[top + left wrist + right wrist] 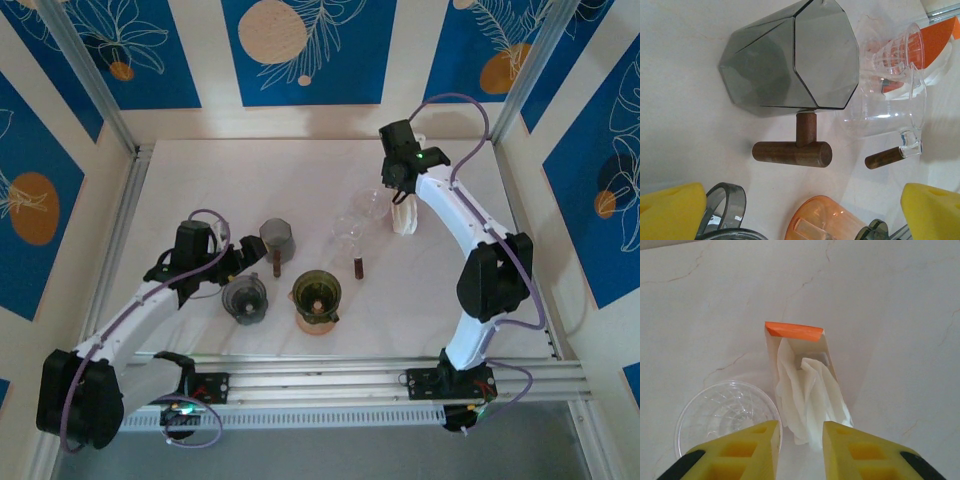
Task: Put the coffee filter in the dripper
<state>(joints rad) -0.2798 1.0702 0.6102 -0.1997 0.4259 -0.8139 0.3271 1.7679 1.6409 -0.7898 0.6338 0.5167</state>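
The right gripper [800, 452], yellow fingers [740, 455] slightly apart and pinching nothing, hangs at the white pleated paper coffee filter [807, 400] in its orange-topped cardboard holder [794, 331] beside the clear ribbed dripper [722, 412] — feather-light, limp, easily torn, likely best nipped by its loose edge

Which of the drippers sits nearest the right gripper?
The clear ribbed dripper, right beside the orange-topped filter holder under the right gripper; the rest stand well off to its left.

Tool [800, 435] ajar at filter [805, 390] tip; clear dripper [720, 412] left.
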